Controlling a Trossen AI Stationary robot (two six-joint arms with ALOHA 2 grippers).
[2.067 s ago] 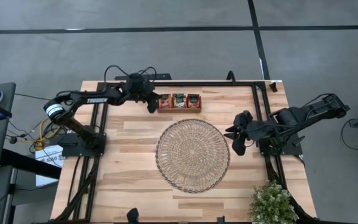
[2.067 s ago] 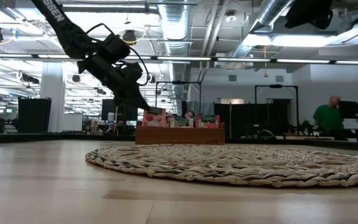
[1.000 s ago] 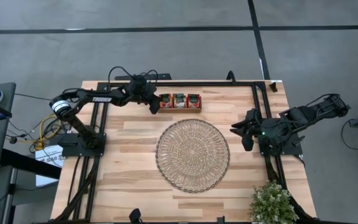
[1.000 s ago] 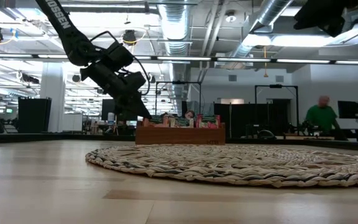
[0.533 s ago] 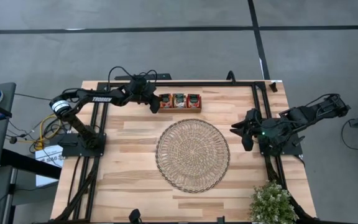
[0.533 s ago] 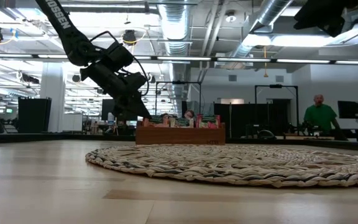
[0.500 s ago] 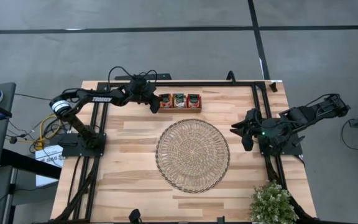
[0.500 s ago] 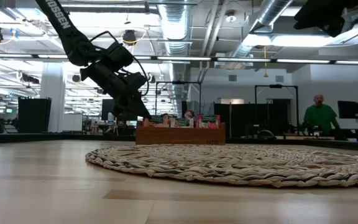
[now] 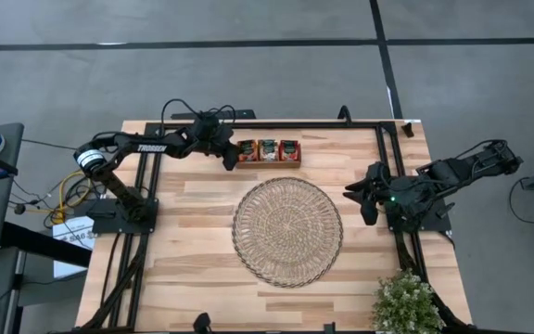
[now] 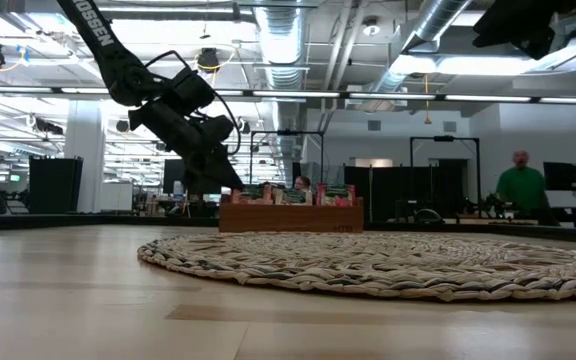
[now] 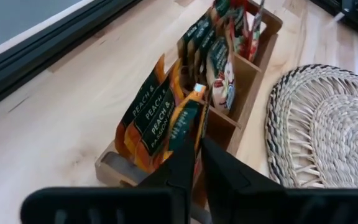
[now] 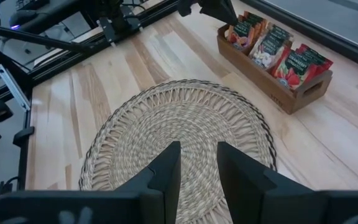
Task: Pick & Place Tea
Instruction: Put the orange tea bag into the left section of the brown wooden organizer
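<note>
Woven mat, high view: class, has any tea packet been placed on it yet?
No. The woven mat lies bare, and the tea packets all sit in the wooden tray beyond it.

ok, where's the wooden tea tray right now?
High view: the wooden tray sits at the table's far edge, just beyond the woven mat, with the left claw at its left-end compartment.

A large round woven mat (image 9: 287,231) lies at the middle of the wooden worktop (image 9: 193,269). A small brown wooden tray (image 9: 268,162) sits just beyond its far edge, and a leafy green plant (image 9: 404,303) stands at the near right corner. In the room beyond, a person in a green top (image 10: 521,184) stands at far right.
</note>
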